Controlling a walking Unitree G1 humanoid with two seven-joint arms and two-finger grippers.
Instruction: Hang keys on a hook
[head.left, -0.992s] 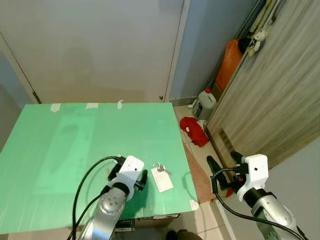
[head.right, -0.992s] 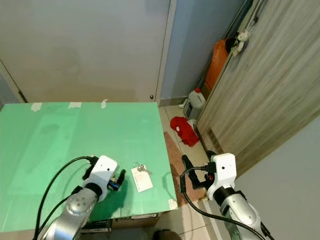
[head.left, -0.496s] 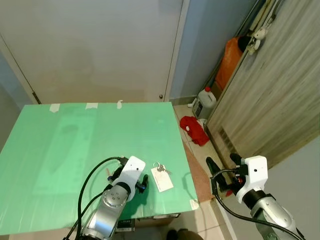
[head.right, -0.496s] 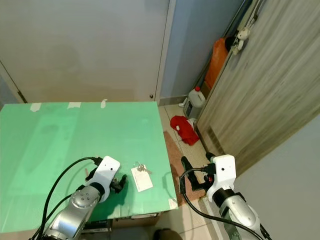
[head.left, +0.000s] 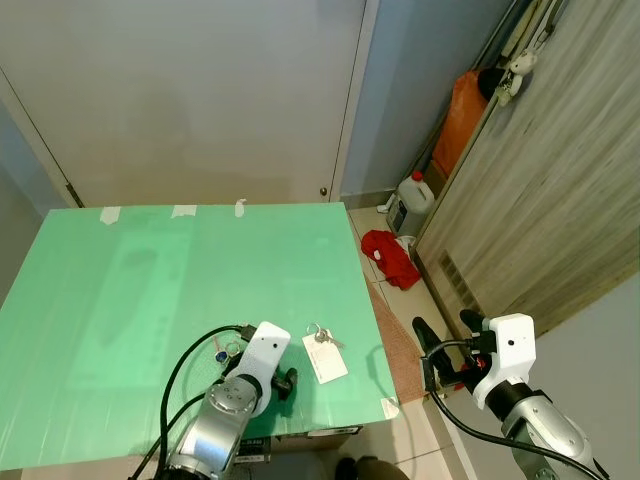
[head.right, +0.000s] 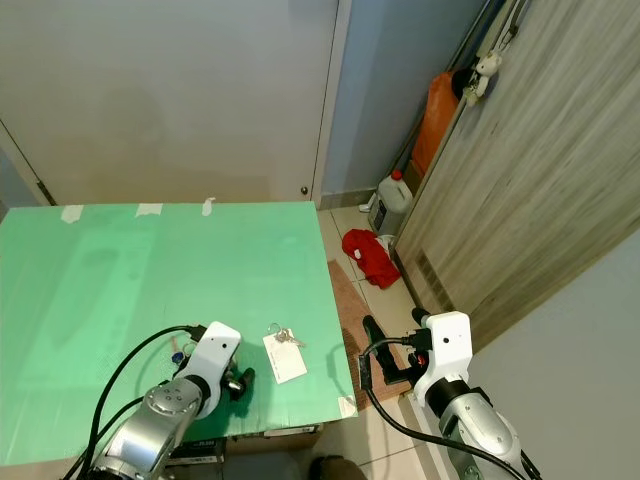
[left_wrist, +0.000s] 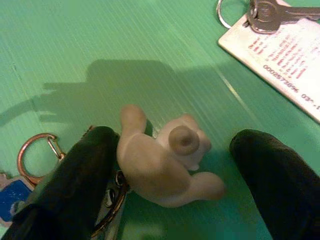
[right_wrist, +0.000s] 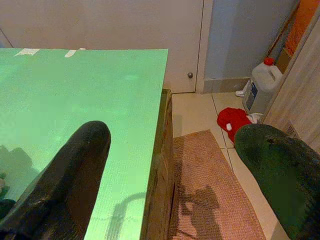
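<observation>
Keys (head.left: 322, 337) on a ring lie with a white tag (head.left: 325, 359) near the tabletop's (head.left: 150, 280) front right corner, as we see from the head views. Our left tool (head.left: 280, 378) is down on the green surface just beside that tag, on its left. A second bunch, with a copper ring and a blue tag (head.left: 222, 352), peeks out by the left wrist. Our right tool (head.left: 445, 345) hangs off the right edge, over the floor (head.left: 405, 310) with its red cloth (head.left: 388, 258) and white jug (head.left: 411, 201).

From the left wrist view, we see our fingers (left_wrist: 82, 170) spread wide on either side of a small beige figure (left_wrist: 165, 160), which rests on the green surface. One finger touches it; the other stands apart. The copper ring (left_wrist: 35, 155) and blue tag lie by the nearer finger, and the key (left_wrist: 272, 11) with the printed white tag (left_wrist: 280, 55) lies beyond.

From the right wrist view, our fingers (right_wrist: 75, 175) are spread wide with nothing between them, above the tabletop's right edge and a brown rug (right_wrist: 210, 185).
</observation>
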